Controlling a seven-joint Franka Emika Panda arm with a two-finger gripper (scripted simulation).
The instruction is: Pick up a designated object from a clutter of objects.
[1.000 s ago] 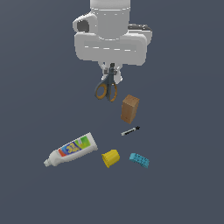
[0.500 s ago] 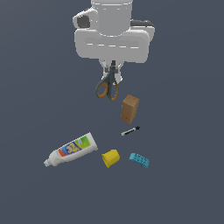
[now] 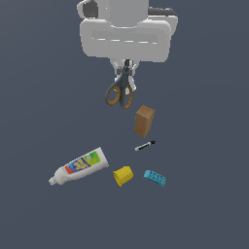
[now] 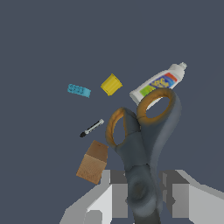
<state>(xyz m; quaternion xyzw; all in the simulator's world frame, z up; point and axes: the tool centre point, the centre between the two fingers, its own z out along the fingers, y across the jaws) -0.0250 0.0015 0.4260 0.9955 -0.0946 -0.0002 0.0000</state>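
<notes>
The designated object, a small pair of scissors (image 3: 120,91) with dark grey blades and two orange-yellow loops, hangs loops-down from my gripper (image 3: 126,71), well above the surface. The gripper is shut on the blade end. In the wrist view the scissors (image 4: 140,144) fill the middle, pinched between the two grey fingers (image 4: 114,192), with the gripper (image 4: 142,194) closed on the blade end. The rest of the clutter lies below on the dark grey floor.
Below sit a brown box (image 3: 144,121), a thin black pen (image 3: 145,145), a white labelled tube (image 3: 80,166), a yellow cup (image 3: 123,175) and a cyan studded block (image 3: 155,177). The same items show in the wrist view: box (image 4: 92,162), pen (image 4: 91,128).
The gripper has risen further with the scissors in it. The items on the floor have stayed put.
</notes>
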